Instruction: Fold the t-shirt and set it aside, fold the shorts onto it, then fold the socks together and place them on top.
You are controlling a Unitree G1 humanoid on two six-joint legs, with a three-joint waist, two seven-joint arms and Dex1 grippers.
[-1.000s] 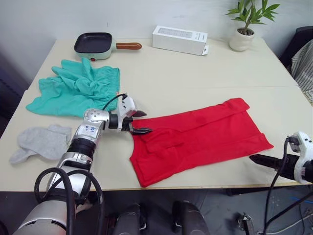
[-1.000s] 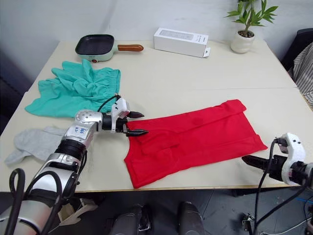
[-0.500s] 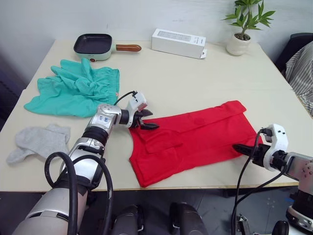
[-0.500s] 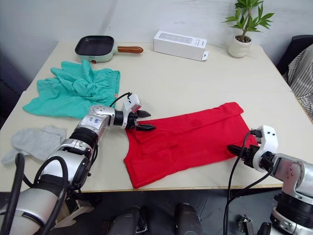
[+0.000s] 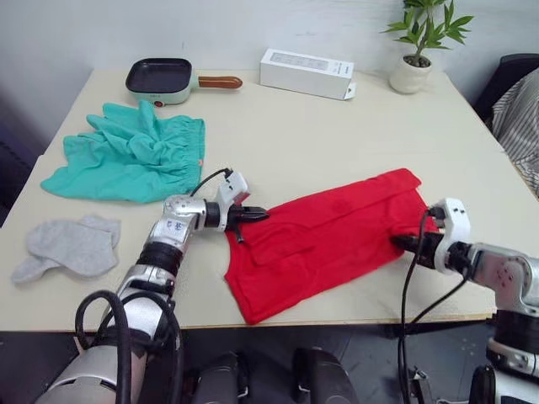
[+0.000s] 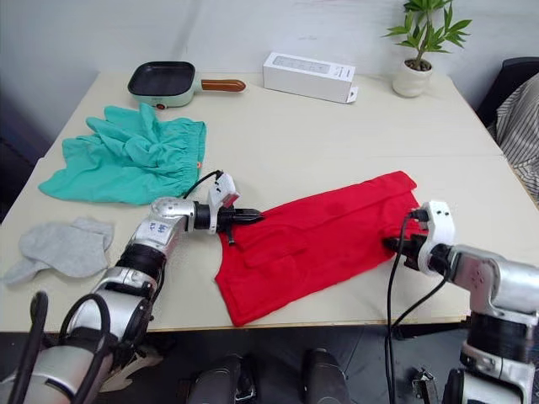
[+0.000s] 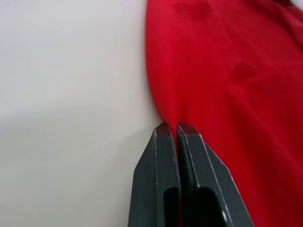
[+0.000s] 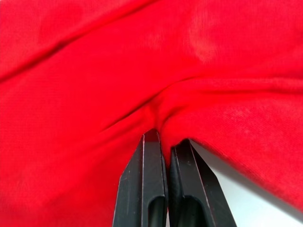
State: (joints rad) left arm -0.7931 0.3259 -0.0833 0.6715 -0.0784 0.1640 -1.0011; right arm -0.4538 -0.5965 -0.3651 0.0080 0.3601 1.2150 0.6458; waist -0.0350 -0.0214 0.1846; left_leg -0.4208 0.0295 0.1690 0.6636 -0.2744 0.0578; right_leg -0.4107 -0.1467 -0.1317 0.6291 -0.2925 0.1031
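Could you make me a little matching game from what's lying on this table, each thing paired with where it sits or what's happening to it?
Things:
1. t-shirt
2. shorts
3. socks
4. frying pan

States:
A. at the table's far edge, on the robot's left
B. pinched at both ends by the left gripper and right gripper
C. crumpled, untouched, just in front of the pan
D. near the table's front left corner, untouched

Pairs: 1-B, 2-C, 3-D, 4-A

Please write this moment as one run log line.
t-shirt half-folded | left gripper shut on t-shirt | right gripper shut on t-shirt
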